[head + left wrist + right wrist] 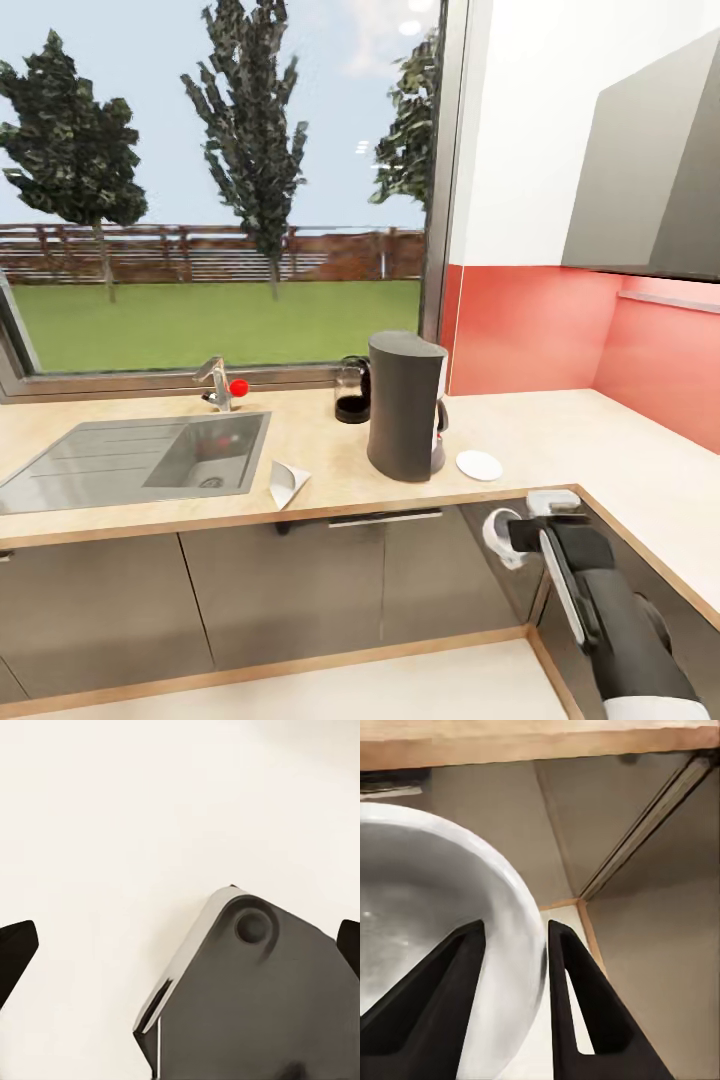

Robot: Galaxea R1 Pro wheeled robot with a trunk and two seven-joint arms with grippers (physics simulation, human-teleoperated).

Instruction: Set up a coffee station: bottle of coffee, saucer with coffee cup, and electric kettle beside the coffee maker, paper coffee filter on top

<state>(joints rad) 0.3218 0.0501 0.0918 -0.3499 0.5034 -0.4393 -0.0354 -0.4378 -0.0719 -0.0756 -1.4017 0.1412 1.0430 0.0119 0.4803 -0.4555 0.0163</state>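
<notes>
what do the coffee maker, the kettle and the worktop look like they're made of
The coffee maker looks like matte charcoal plastic: even, dull surface with only a soft sheen. The electric kettle seems clear glass over a black base, since the window frame shows through its upper part. The kitchen countertop looks like light wood or laminate, from its pale grain; a render leaves that open.

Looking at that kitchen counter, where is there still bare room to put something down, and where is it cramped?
The widest bare stretch of the kitchen countertop runs right of the saucer toward the red wall corner. A smaller patch lies between the sink and the coffee maker, partly taken by the paper coffee filter. It is crowded around the coffee maker, with the electric kettle just behind it.
</notes>
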